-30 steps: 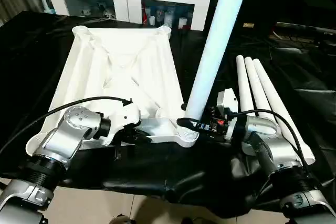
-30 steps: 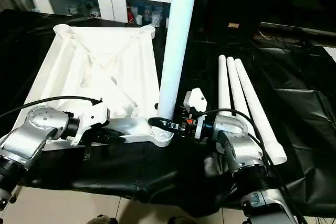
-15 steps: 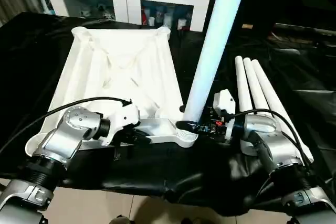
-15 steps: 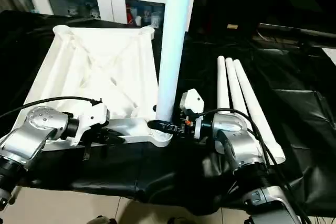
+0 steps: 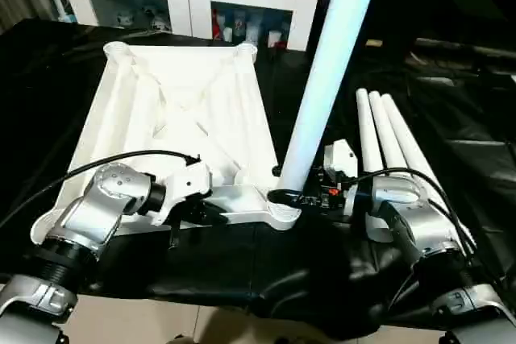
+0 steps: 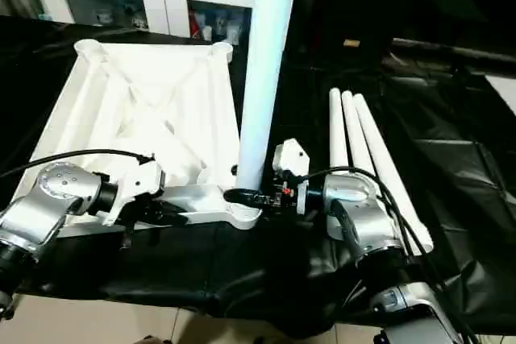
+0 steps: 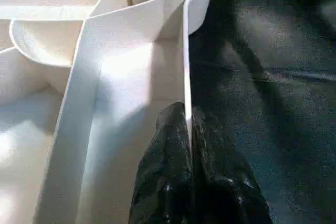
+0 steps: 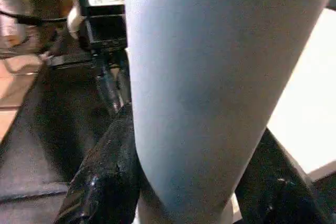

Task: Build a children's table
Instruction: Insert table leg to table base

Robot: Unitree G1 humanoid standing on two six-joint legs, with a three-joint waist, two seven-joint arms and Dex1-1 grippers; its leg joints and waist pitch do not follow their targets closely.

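Leg (image 5: 322, 86): rigid, light, likely slippery tube; clasped near its base by right gripper (image 5: 284, 196). Tabletop (image 5: 177, 118) rim pinched by left gripper (image 7: 189, 129).

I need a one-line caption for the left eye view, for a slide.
Right gripper holds a leg upright in the tabletop's near corner socket; left gripper pinches its rim.
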